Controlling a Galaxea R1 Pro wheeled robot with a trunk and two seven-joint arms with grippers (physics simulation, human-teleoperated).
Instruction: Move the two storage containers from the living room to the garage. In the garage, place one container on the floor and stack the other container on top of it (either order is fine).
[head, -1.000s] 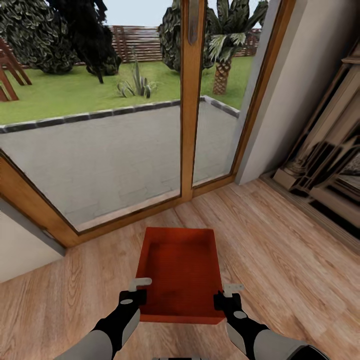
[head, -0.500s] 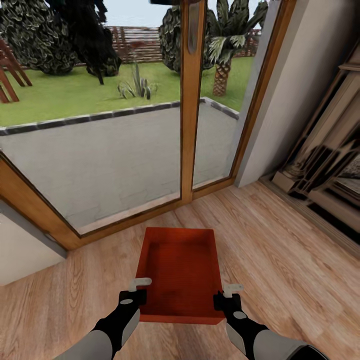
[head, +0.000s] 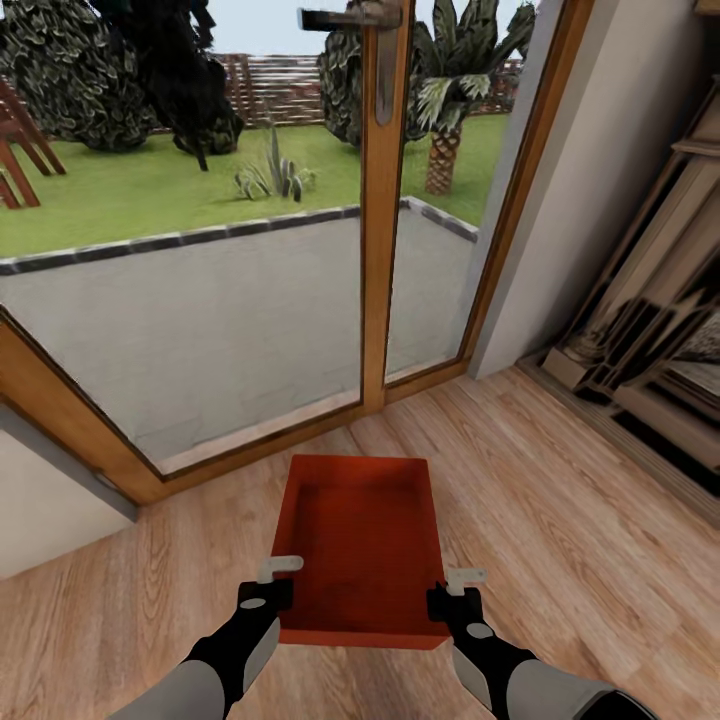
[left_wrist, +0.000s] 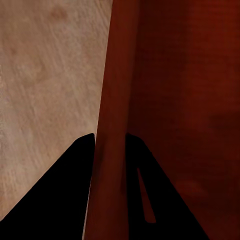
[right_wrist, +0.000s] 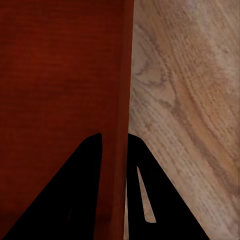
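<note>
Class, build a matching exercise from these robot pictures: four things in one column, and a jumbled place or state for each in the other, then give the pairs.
Things
1. storage container
2. left gripper
3. palm tree
4. door handle

Descriptions
A. outside, beyond the glass
B. orange-red, held over the wood floor
C. clamped on a side wall
D. high on the wooden door frame

Pairs: 1-B, 2-C, 3-A, 4-D

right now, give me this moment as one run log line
room: living room, wood-plank floor, by glass garden doors | held: orange-red open-top plastic bin | left gripper: shut on left wall | right gripper: shut on right wall
</note>
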